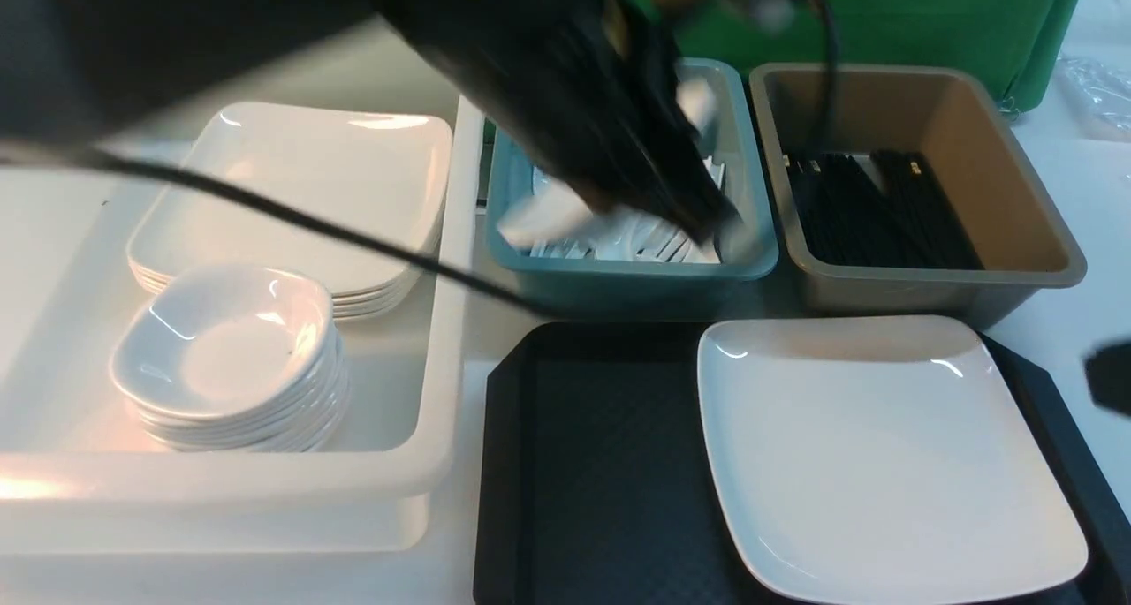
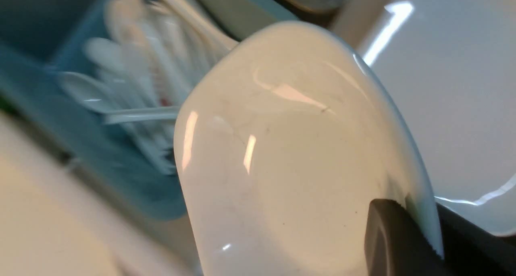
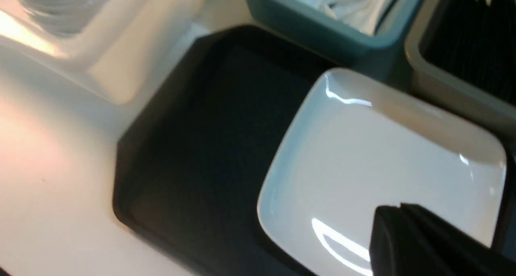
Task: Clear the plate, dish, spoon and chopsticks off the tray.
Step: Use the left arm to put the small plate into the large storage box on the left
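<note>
1. Fingers (image 2: 397, 243) on my left gripper (image 2: 423, 227) clamp the dish (image 2: 290, 147) rim; right gripper (image 3: 397, 223) closed, empty.
2. Plate (image 1: 884, 446) fills tray's (image 1: 601, 464) right half; left half open room.
3. Beyond: teal bin (image 1: 618, 274) of spoons (image 1: 618, 234), brown bin (image 1: 937, 119) of chopsticks (image 1: 884, 207), white bin (image 1: 221, 481) with stacked dishes (image 1: 230, 358).

a smooth white table (image 1: 1104, 207) fills the scene. behind it at the far right hangs a green cloth (image 1: 928, 13), with crinkled clear plastic (image 1: 1100, 84) just beside it on the table. the light is bright, with a warm orange glow on the table's near left part.
</note>
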{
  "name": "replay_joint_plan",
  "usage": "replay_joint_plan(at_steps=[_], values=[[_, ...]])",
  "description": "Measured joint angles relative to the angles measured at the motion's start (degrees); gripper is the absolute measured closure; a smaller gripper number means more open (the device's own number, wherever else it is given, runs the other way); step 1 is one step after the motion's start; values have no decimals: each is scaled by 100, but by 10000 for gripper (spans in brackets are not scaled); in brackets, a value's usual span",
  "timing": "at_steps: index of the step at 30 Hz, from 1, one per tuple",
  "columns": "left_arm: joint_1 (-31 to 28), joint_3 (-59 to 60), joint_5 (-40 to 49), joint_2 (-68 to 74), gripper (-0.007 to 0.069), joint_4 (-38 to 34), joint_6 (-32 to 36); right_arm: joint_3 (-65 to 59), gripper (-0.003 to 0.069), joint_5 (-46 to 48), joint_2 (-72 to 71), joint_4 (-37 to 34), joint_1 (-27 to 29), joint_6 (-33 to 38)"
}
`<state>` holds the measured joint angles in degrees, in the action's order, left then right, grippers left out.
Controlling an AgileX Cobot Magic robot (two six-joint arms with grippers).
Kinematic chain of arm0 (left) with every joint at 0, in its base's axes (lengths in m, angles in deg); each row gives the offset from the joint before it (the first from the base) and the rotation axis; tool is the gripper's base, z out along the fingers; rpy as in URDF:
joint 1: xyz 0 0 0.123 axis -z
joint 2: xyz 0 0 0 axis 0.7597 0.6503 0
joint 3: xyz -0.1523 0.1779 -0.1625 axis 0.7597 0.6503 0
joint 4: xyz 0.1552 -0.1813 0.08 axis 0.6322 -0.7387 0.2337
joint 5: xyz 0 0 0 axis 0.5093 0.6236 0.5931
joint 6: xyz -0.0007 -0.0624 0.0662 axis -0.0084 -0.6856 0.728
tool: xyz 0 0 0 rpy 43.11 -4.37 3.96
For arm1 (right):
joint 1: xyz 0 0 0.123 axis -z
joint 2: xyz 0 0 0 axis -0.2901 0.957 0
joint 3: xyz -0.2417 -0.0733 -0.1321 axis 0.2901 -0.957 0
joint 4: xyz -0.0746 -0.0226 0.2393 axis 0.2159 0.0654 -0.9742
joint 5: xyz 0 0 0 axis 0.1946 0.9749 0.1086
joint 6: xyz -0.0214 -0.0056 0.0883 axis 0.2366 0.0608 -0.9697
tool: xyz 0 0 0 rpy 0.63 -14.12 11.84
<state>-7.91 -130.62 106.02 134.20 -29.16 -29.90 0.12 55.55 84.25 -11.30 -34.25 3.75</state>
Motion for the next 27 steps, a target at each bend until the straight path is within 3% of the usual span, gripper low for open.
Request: replay_joint_plan(at_steps=[7,11,22,25,27], values=[[-1885,296,707,-732,608,246,-427,1682,635,0,1943,-699,0,1137],[-2565,1150,594,-801,608,139,-442,2108,634,-31,2852,-1067,0,1536],[-2590,3079,-822,-801,598,-145,-50,2219,631,-347,3799,-1597,0,1817],[-2590,3204,-1073,-801,560,-267,-11,2220,631,-384,3799,-1604,0,1838],[-2577,3221,-1202,-801,486,-367,-7,2220,631,-384,3799,-1608,0,1887]])
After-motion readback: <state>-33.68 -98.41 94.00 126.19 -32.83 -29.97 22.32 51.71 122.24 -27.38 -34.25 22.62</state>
